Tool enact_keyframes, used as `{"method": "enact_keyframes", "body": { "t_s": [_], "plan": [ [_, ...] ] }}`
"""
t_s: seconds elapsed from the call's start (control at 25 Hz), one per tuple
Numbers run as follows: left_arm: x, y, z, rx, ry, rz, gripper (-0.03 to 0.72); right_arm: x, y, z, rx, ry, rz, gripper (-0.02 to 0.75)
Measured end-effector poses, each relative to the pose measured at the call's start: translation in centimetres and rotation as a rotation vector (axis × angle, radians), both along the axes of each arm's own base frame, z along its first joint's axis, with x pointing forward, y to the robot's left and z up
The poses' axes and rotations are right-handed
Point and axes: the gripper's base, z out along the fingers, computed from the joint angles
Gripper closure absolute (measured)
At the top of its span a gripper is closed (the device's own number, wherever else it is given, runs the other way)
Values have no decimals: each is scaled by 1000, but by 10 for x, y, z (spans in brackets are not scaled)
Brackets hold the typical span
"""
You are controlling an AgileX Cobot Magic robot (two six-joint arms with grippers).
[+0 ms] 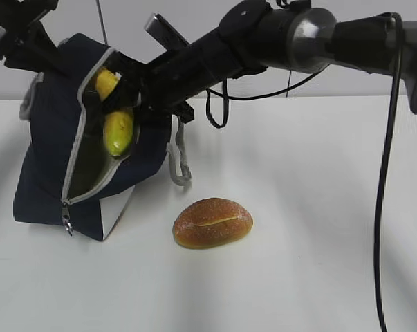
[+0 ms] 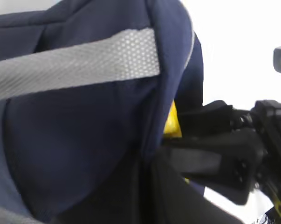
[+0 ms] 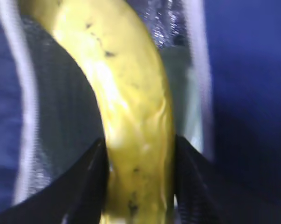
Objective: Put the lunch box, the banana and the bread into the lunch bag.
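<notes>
At the far left of the exterior view the left arm is cut off by the frame edge, and its end effector cannot be seen there; in the left wrist view it is hidden too, behind navy fabric and a grey webbing handle (image 2: 75, 65), and it is closed, on what cannot be made out. The lunch bag (image 1: 49, 173) stands tilted on the white tabletop (image 1: 319, 207), its grey zipper (image 1: 67, 218) undone and its mouth gaping toward the camera. The banana (image 1: 118, 128) sits in that opening, its upper part partly masked by the right arm's dark hardware. The right end effector (image 3: 140, 172) reaches across into the bag mouth; in the right wrist view its two black fingers (image 3: 91, 186) flank the banana closely on both sides, though blur hides whether they press it. The lunch box cannot be made out; the bag's interior is dark. The bread (image 1: 212, 222) lies on the tabletop right of the bag, well apart, slit upward.
</notes>
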Motion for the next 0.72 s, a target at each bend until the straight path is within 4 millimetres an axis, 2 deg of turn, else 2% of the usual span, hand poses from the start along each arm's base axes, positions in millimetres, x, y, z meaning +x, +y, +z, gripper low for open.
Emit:
{"method": "enact_keyframes", "body": {
  "t_s": [0.12,0.32,0.52,0.72],
  "plan": [
    [0,1,0,1,-3,4,691,-2,9,5,14,-22,-5,315],
    [-1,0,0,-2,9,-4,691,-3,12,9,29,-33,1,168],
    [-1,1,0,-2,8,-4,691,-1,5,16,35,-26,41,153],
    [-1,0,0,-1,9,-5,691,2,-14,33,36,-10,120,153]
  ]
}}
